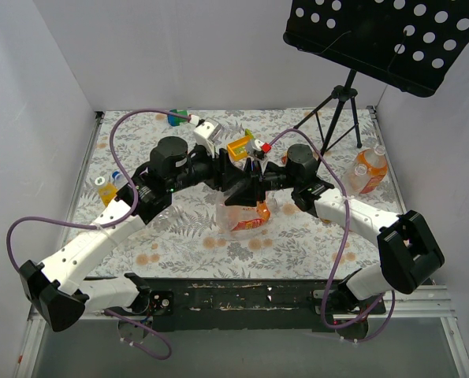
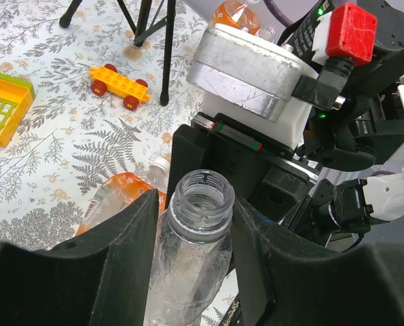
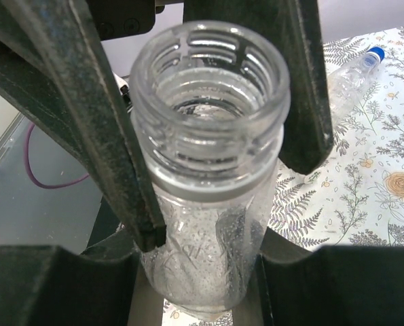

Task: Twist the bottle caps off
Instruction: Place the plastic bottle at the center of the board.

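Both arms' jaws grip one uncapped bottle [image 2: 190, 266].

Clear glossy plastic bottle [image 3: 208, 136], matt printed table cover [image 3: 371, 204]

**Soft Light, Blurred Near Edges**

Soft, even light filled all three views. Only faint shadows lay on the table [image 1: 187, 244]. Glare glinted on the rim of the bottle [image 3: 208, 163]; both wrist views blurred along the bottom edge.

White arm links [image 1: 92, 244] with black joints, purple cables [image 1: 114, 138] looping; black jaws, red plug [image 2: 351, 30], silver-white camera housing [image 2: 249, 75]
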`<state>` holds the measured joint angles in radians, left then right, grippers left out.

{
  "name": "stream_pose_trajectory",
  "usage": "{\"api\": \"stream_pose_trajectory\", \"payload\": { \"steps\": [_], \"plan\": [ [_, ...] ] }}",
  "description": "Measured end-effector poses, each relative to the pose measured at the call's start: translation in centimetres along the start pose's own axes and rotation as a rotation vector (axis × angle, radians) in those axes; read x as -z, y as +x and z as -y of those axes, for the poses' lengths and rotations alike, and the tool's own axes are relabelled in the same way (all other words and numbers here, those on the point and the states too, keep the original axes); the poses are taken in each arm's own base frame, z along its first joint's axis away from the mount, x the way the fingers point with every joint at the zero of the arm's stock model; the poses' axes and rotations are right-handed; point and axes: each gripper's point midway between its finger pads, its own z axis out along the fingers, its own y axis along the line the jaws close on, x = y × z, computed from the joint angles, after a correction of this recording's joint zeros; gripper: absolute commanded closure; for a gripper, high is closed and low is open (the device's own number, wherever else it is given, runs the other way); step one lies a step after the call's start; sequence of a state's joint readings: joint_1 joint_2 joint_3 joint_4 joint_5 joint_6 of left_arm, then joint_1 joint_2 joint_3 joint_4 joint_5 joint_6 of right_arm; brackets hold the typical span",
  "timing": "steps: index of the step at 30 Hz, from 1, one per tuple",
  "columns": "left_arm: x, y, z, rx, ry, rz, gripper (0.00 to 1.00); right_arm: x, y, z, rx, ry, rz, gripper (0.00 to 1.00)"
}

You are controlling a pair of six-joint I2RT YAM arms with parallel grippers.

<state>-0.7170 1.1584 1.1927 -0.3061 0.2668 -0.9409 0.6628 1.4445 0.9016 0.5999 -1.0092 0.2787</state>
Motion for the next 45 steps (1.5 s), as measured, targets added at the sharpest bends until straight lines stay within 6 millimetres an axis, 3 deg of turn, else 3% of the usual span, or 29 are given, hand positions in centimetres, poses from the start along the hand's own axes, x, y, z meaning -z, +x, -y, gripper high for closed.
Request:
{"api": "stream_pose_trajectory", "payload": {
  "steps": [2,7,10,20,23,27,29,31,33,35,36,37,42,45],
  "plan": [
    [-0.02,0.03,0.02,-0.004,0.002,-0.001,1.00,0.00,0.01,-0.01,-0.002,0.000,0.000,0.81],
    [-0.11,-0.04,-0.04,-0.020,0.004,0.000,1.00,0.01,0.02,0.01,-0.004,0.001,-0.001,0.76],
    [-0.05,-0.18,-0.07,-0.037,0.007,0.017,1.00,0.01,0.00,0.03,-0.002,0.002,0.000,0.63],
    [0.66,-0.40,0.33,-0.098,0.040,0.076,1.00,-0.15,0.10,-0.38,-0.003,-0.015,-0.004,0.44],
    [0.61,-0.42,0.40,-0.101,0.046,0.080,1.00,-0.15,0.10,-0.45,-0.005,-0.019,-0.005,0.43],
    [0.52,-0.37,0.45,-0.104,0.053,0.084,1.00,-0.14,0.10,-0.42,-0.006,-0.018,-0.005,0.32],
    [0.43,-0.28,0.46,-0.099,0.056,0.088,1.00,-0.15,0.08,-0.44,-0.003,-0.019,-0.004,0.38],
    [0.36,-0.16,0.48,-0.093,0.060,0.090,1.00,-0.16,0.07,-0.45,0.001,-0.020,-0.004,0.68],
    [0.39,-0.16,0.60,-0.098,0.068,0.095,1.00,-0.12,0.14,-0.48,-0.003,-0.024,-0.006,0.82],
    [0.40,-0.18,0.59,-0.080,0.069,0.102,1.00,-0.19,0.06,-0.53,0.008,-0.028,-0.004,0.87],
    [0.43,-0.19,0.63,-0.075,0.071,0.106,0.90,-0.20,0.07,-0.51,0.003,-0.026,-0.004,0.89],
    [0.42,-0.17,0.63,-0.073,0.071,0.109,0.74,-0.19,0.13,-0.52,-0.005,-0.025,-0.006,0.91],
    [0.35,-0.07,0.75,-0.064,0.077,0.114,0.45,-0.13,0.20,-0.49,-0.018,-0.023,-0.008,0.92],
    [0.37,-0.08,0.62,-0.051,0.071,0.115,0.37,-0.11,0.13,-0.71,-0.003,-0.038,-0.008,0.92]
  ]
}}
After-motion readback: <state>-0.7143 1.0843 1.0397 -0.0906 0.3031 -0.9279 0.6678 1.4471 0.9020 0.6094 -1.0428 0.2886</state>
